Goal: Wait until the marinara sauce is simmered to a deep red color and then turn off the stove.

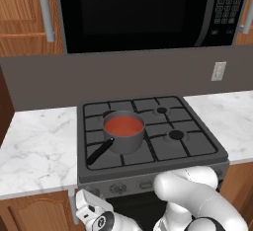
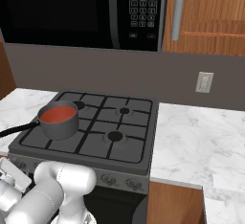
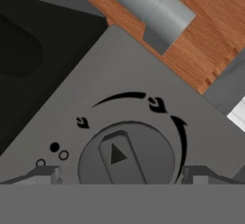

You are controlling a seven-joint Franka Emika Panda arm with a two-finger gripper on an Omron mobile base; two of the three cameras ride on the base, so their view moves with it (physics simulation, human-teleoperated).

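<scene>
Jaws: spread wide, the dark two-finger gripper [image 3: 122,175] flanking one round grey knob [image 3: 125,153] without touching it.
Stove: dark grey gas range [image 1: 190,148] with black grid grates, between white marble counters [image 1: 37,146].
Saucepan: small dark grey long-handled pan [image 1: 129,143] on the front-left burner.
Sauce: smooth orange-red marinara sauce [image 1: 123,125] filling it.

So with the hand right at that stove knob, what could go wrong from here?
The open tool straddles the knob without gripping it, so closing off centre could slip off its ridge. The saucepan's handle juts toward the front of the stove, above the arm, so lifting carelessly might knock it. The sauce looks orange-red, so switching off now may be early.
</scene>
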